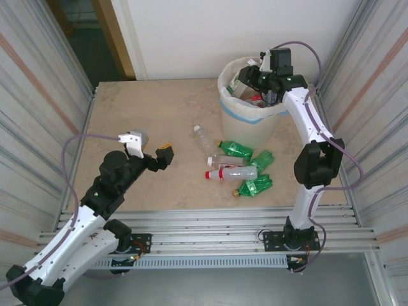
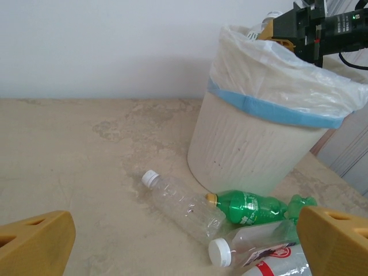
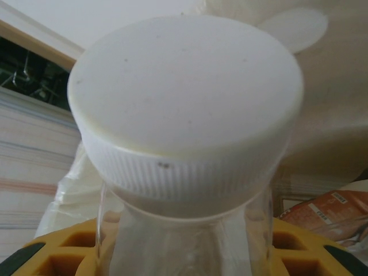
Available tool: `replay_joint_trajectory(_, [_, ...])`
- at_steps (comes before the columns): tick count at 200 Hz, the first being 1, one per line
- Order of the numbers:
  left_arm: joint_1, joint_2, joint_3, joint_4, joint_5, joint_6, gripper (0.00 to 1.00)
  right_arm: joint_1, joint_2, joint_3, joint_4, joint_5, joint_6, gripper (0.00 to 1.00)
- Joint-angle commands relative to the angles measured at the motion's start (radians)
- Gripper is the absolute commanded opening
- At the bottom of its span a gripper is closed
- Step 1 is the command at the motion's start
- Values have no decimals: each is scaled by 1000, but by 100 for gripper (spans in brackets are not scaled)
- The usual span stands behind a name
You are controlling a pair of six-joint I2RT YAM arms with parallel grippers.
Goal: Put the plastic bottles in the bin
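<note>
The cream-white bin (image 1: 245, 126) with its liner bag and blue tape band stands at the back right of the table, and its ribbed wall (image 2: 247, 149) shows in the left wrist view. My right gripper (image 1: 255, 79) hangs over the bin's rim, shut on a clear plastic bottle whose white cap (image 3: 184, 98) sits just above the yellow fingers (image 3: 63, 253). Several bottles lie in front of the bin: a clear one (image 1: 204, 139), green ones (image 1: 236, 150) and a red-labelled one (image 1: 231, 173). My left gripper (image 1: 151, 150) stands open to their left, holding nothing.
Striped cloth curtains (image 1: 38, 95) close in both sides of the table. A metal rail (image 1: 210, 223) runs along the near edge. Bottles and an orange packet (image 3: 328, 213) lie inside the bin. Bare tabletop (image 1: 146, 108) stretches left of the bin.
</note>
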Motion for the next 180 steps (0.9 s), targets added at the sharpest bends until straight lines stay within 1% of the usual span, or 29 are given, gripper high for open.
replay_joint_trajectory(1, [-2,6,38,2,-19,-14,99,6,28,31,8,-15,32,33])
replay_joint_trajectory(10, [-2,11,39,3,-18,-14,99,6,35,32,6,-12,35,35])
replay_joint_trajectory(21, [-1,17,43,2,-18,-17,99,6,41,38,-4,-3,33,42])
replay_joint_trajectory(49, [0,30,50,7,-18,-28,99,0,42,62,-46,33,16,64])
replay_joint_trajectory(61, [-2,35,50,11,-20,-30,99,-5,31,68,-59,45,8,71])
replay_joint_trajectory(101, [0,85,82,-24,-59,-69,99,-32,-29,73,-100,82,-29,76])
replay_joint_trajectory(130, [0,145,122,-69,-85,-107,99,-40,-101,66,-145,134,-78,80])
replay_joint_trajectory(157, [-1,212,153,-100,-68,-170,99,-39,-179,55,-192,175,-131,84])
replay_joint_trajectory(180, [-1,282,169,-94,-45,-245,99,-36,-259,10,-221,216,-168,88])
